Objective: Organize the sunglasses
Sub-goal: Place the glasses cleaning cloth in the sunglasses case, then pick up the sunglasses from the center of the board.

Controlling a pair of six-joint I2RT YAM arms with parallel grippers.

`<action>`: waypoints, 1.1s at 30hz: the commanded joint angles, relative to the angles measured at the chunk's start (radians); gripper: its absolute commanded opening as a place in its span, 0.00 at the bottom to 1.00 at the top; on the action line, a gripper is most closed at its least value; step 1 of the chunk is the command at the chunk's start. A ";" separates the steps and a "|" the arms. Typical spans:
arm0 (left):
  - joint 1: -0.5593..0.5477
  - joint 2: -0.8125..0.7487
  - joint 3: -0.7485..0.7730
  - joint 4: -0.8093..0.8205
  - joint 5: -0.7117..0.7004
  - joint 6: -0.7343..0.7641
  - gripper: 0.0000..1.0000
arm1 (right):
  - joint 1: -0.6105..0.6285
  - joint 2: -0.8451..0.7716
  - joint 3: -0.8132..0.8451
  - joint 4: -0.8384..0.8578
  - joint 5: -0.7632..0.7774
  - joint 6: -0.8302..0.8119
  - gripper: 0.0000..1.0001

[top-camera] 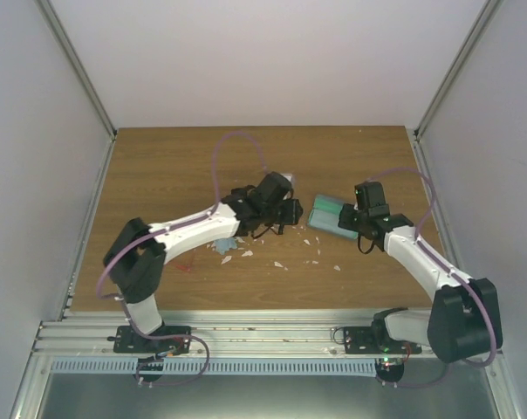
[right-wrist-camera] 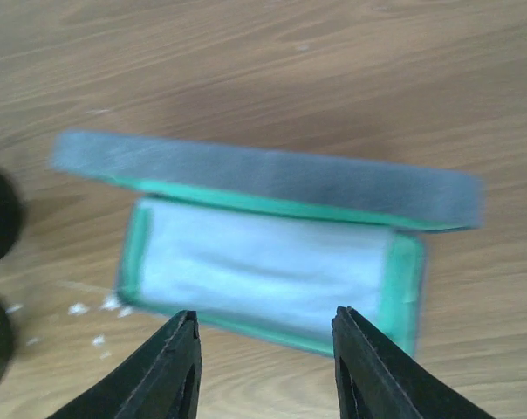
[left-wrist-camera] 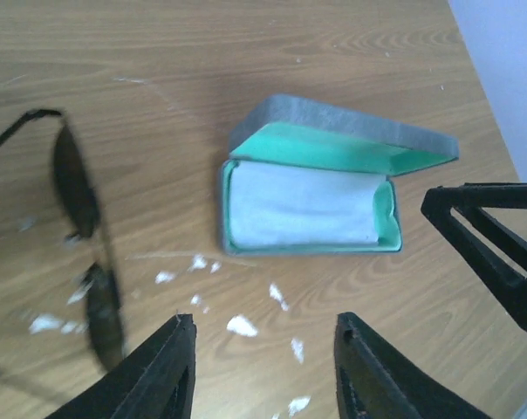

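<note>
1. The left arm (top-camera: 189, 229) goes from its base up to a bent elbow, then reaches right and forward to the middle of the surface (top-camera: 167, 166).
2. The left hand (top-camera: 291, 212) points toward the case. In the left wrist view its hand (left-wrist-camera: 265, 319) has the two fingers apart, with only bare wood and white flecks (left-wrist-camera: 242, 326) between them; it holds nothing.
3. The sunglasses (left-wrist-camera: 74, 183) lie on the surface, left of the case and apart from it, with one thin temple spread out. Only the left wrist view shows them nearly whole. From above the left hand covers most of them, and the right wrist view gives only two dark round shapes at its left edge.
4. The case (top-camera: 329, 212) stands open between the two hands, its grey lid (left-wrist-camera: 333, 122) raised. A white cloth (left-wrist-camera: 303, 205) lies inside on the green lining; from above this shows as a pale area.
5. The right hand (top-camera: 345, 220) is just beside the case. In its own view the hand (right-wrist-camera: 265, 312) is partly open and holds nothing, the fingers being above the near rim of the case (right-wrist-camera: 272, 175). The left wrist view shows one of its fingers (left-wrist-camera: 475, 249) at the right.
6. The right arm (top-camera: 420, 253) bends at its elbow and reaches left and forward.
</note>
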 commanded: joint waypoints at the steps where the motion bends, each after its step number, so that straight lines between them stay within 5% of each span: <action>1: 0.049 -0.164 -0.214 0.076 -0.035 -0.011 0.47 | 0.097 -0.036 -0.001 0.002 -0.078 -0.005 0.43; 9: 0.177 -0.260 -0.462 0.226 0.138 -0.112 0.54 | 0.286 0.050 0.059 0.026 -0.040 0.078 0.44; 19: 0.192 -0.038 -0.372 0.313 0.082 -0.202 0.52 | 0.368 0.072 0.082 0.018 0.023 0.137 0.44; 33: 0.192 0.043 -0.335 0.356 0.097 -0.173 0.10 | 0.370 0.039 0.051 0.065 -0.037 0.165 0.43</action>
